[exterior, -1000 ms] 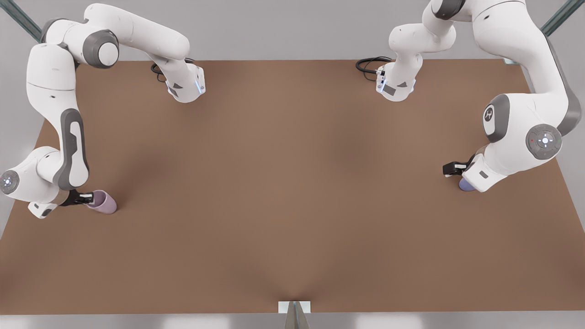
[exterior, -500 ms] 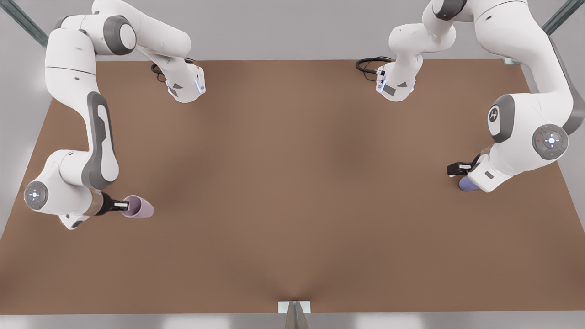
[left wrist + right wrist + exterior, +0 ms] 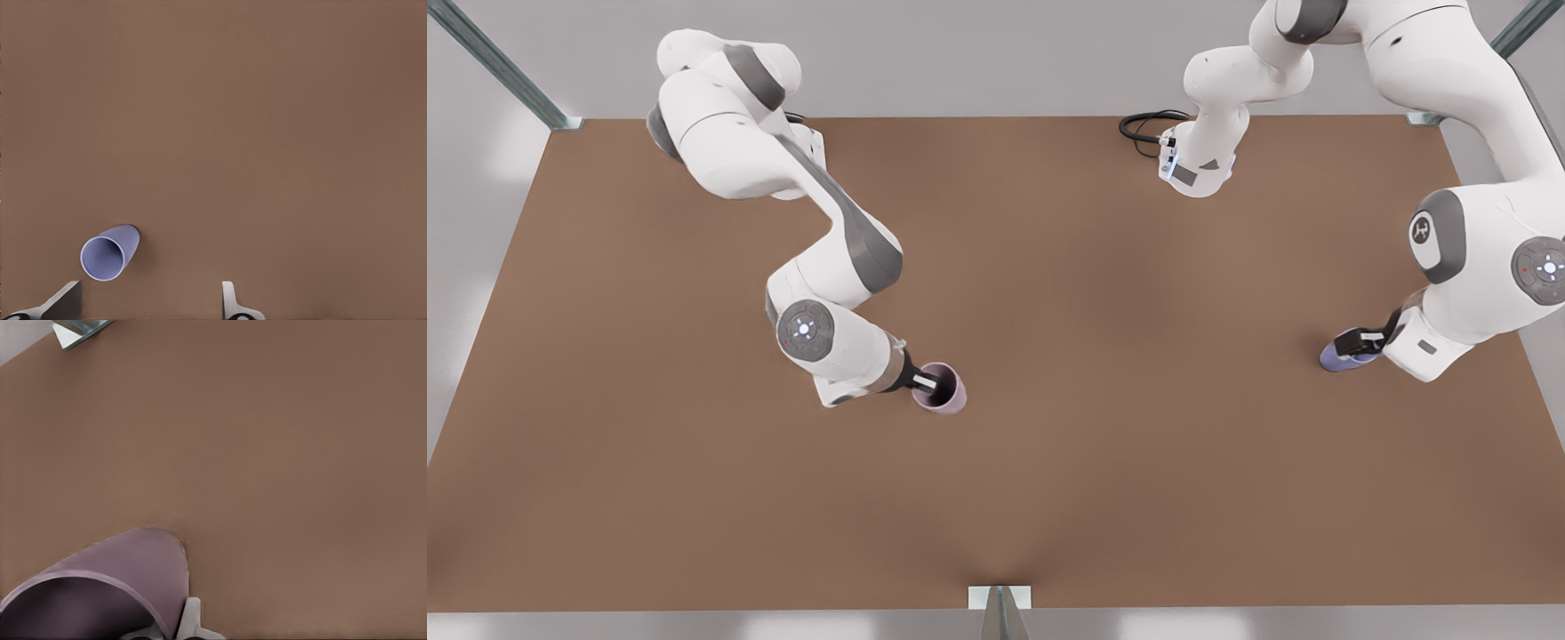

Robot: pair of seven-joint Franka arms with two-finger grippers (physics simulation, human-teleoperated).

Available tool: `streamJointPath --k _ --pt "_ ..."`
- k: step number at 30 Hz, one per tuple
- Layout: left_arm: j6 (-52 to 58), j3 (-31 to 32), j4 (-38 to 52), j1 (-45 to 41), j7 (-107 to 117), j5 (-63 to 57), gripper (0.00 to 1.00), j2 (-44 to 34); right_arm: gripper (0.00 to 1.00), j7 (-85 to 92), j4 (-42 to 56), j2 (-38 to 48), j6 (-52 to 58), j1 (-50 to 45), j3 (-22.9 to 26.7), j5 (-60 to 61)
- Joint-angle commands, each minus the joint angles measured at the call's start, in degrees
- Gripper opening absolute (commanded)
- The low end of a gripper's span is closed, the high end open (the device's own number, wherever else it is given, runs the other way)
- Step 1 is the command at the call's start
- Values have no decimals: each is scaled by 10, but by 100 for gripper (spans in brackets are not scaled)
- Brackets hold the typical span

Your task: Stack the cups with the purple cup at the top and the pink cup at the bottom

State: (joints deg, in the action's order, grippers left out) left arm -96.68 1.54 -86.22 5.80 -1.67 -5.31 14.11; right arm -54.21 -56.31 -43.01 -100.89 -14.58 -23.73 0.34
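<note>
You are carrying pink cup [image 3: 940, 388] toward table [image 3: 1049, 498] centre, right gripper [image 3: 926, 384] pinching its rim, likely for base placement. Left gripper [image 3: 1360, 341] is hovering spread above purple cup [image 3: 1336, 359], waiting.

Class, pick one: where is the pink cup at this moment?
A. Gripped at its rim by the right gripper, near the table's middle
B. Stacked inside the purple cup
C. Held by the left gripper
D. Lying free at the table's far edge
A: the right gripper pinches the pink cup at its rim; the purple cup sits apart, below the left gripper's open fingers.
</note>
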Motion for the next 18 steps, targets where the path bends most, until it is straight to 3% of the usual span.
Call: streamJointPath --k 1,3,6,8,12,18 --pt "0 0 0 0 0 -7 100 1 21 -5 4 -5 -1 -6 3 -2" --pt "0 0 0 1 0 -7 100 3 21 -40 23 -31 -14 -55 32 -2" --pt "-1 0 0 5 -4 -7 100 7 21 -60 38 -69 -37 -88 38 -3" --pt "-2 0 1 12 -6 -8 100 11 21 -70 73 -104 -38 -152 110 -3" --pt "-18 0 1 27 -11 -8 100 21 21 -71 73 -141 -37 -191 137 -46" --pt "-144 -21 -39 113 -201 -1 100 102 21 -70 75 -159 -59 -203 151 -48"
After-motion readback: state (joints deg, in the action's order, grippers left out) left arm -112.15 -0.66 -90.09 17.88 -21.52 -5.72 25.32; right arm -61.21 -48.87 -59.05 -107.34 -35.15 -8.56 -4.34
